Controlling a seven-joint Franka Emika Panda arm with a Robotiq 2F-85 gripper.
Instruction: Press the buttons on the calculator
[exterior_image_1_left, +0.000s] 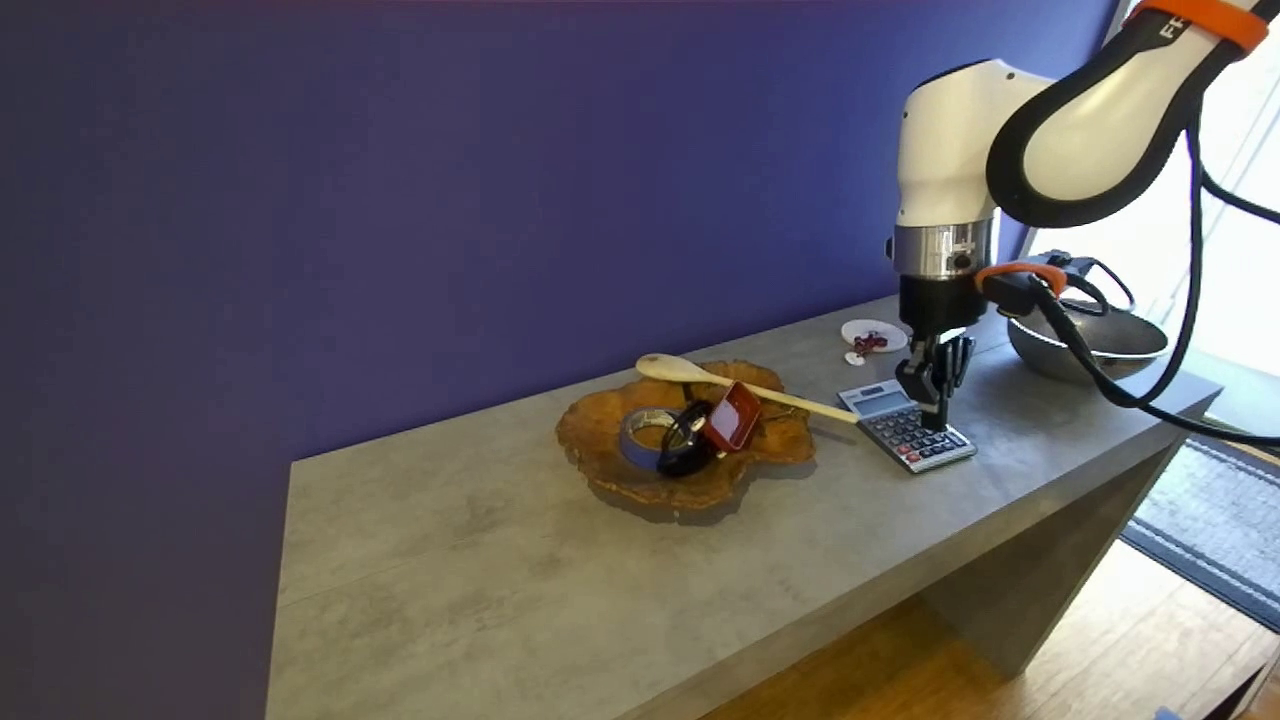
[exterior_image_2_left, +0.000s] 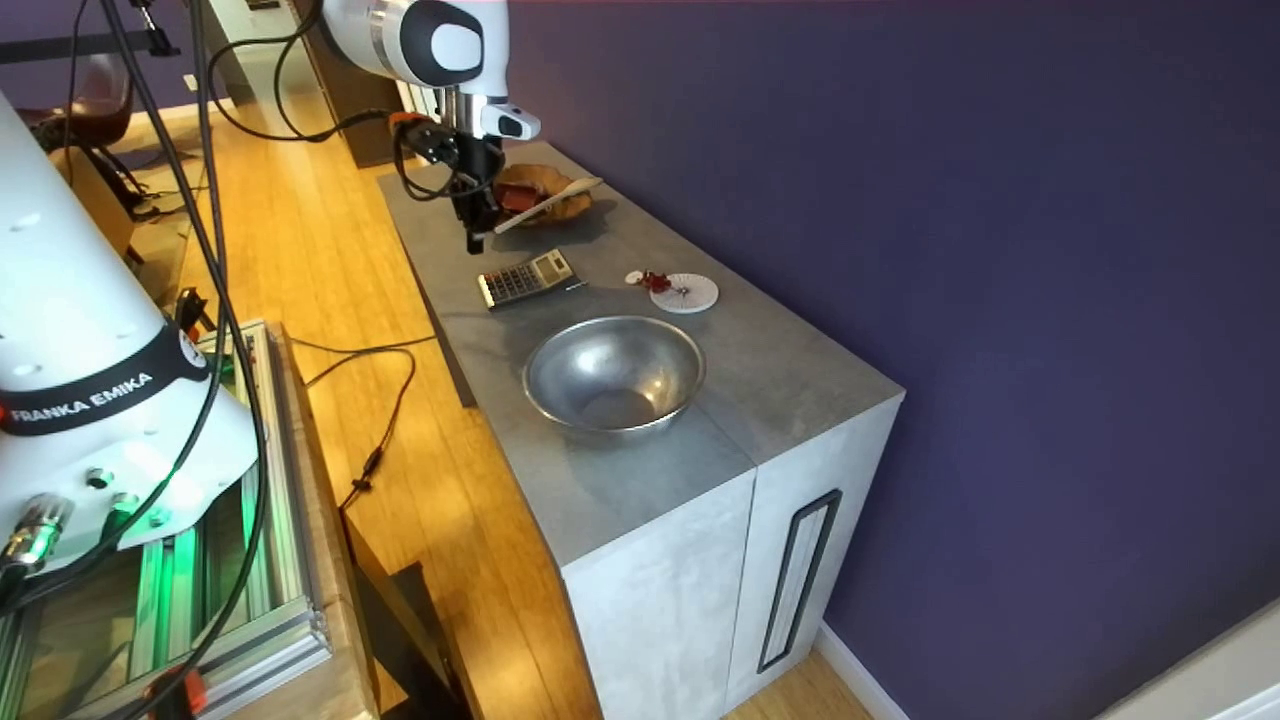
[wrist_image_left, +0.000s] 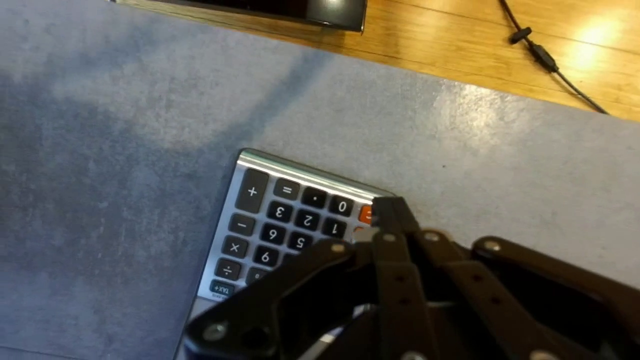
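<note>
Calculator on the counter, at 3 o'clock from the wooden tray in an exterior view, is probably light, stiff and skiddy, so I'd grab only its long edges or poke buttons with the gripper, jaws clenched on nothing.

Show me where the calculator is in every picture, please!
In an exterior view: calculator right of centre, partly behind the gripper.
In an exterior view: calculator above and left of centre.
Wrist view: calculator low, left of centre.
Shared landmark: the gripper, in all three.
</note>
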